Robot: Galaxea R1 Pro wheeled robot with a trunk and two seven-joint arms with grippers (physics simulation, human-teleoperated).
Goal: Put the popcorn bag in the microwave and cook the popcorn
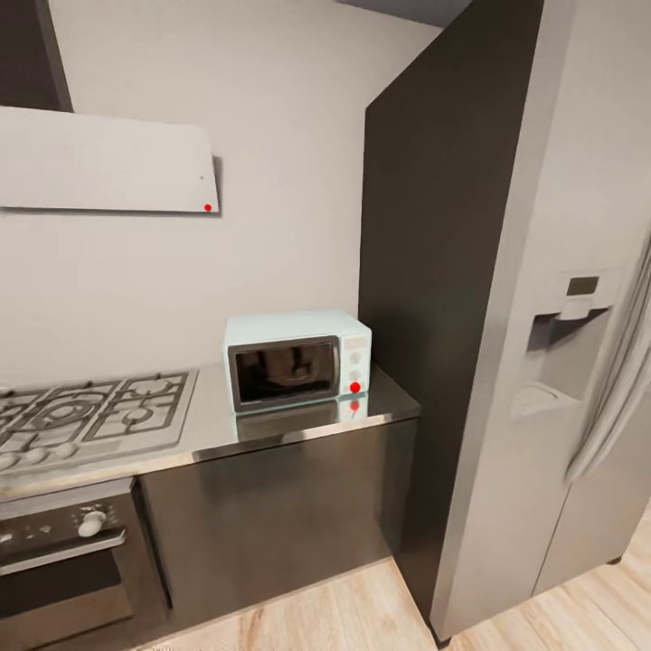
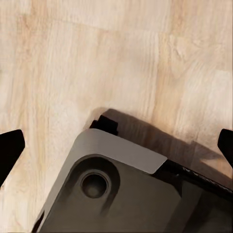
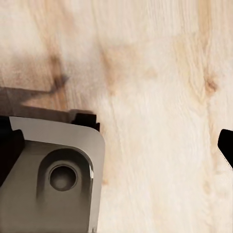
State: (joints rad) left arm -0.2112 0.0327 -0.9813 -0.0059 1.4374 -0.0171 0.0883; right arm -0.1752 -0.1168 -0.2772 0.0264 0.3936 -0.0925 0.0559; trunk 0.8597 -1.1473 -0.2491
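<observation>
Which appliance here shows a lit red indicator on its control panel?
The microwave on the countertop; the built-in oven below the hob shows only a pale knob.

Pale blue-white microwave (image 1: 297, 359) with dark glass door and red light at its 4 o'clock sat on glossy grey countertop (image 1: 298, 427) over dark cabinets (image 1: 271, 524), silver-grey fridge (image 1: 561, 362) at 3 o'clock, light wood-grain floor (image 2: 121, 63).

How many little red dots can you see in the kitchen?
3. One on the range hood at its lower right corner, one on the microwave control panel, low on its right side, and its reflection on the countertop just below. Others may be hidden.
</observation>
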